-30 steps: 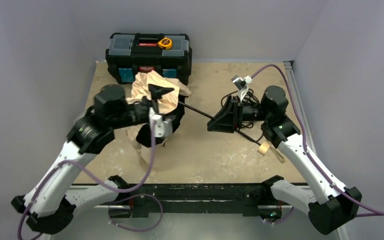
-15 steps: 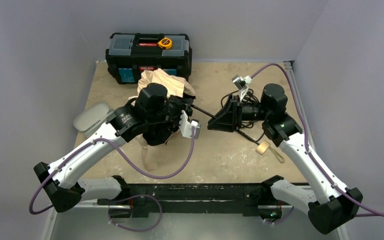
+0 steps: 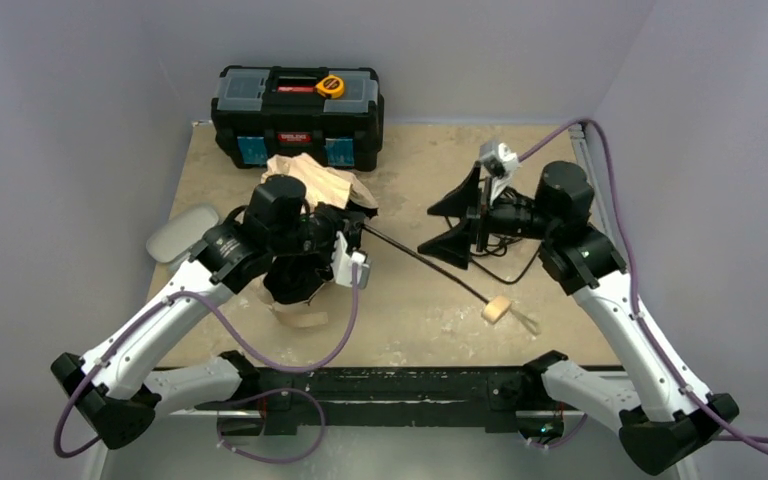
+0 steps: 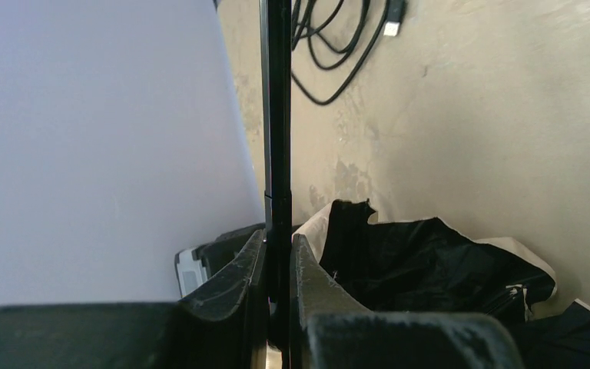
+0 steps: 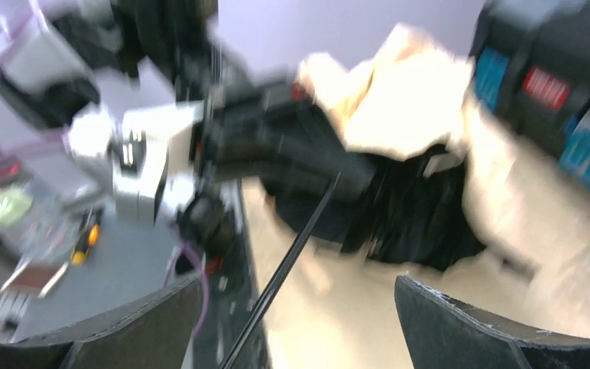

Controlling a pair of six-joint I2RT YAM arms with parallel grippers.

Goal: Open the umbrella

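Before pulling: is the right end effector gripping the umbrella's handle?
No, the right end effector is open; the handle is up in the air.

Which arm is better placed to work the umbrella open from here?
Left, probably. The left gripper is shut on the umbrella's shaft right beside the folded canopy. The right gripper hangs open, empty, with the handle up in the air apart from it.

Robot lab test cell: bare lilac walls [image 3: 70, 130] box in a scuffed tabletop [image 3: 430, 315]. Left arm [image 3: 150, 330] and right arm [image 3: 630, 320] bolted to rail [image 3: 400, 385], loose purple cables [image 3: 560, 130], toolbox [image 3: 297, 115] with tape measure [image 3: 330, 86].
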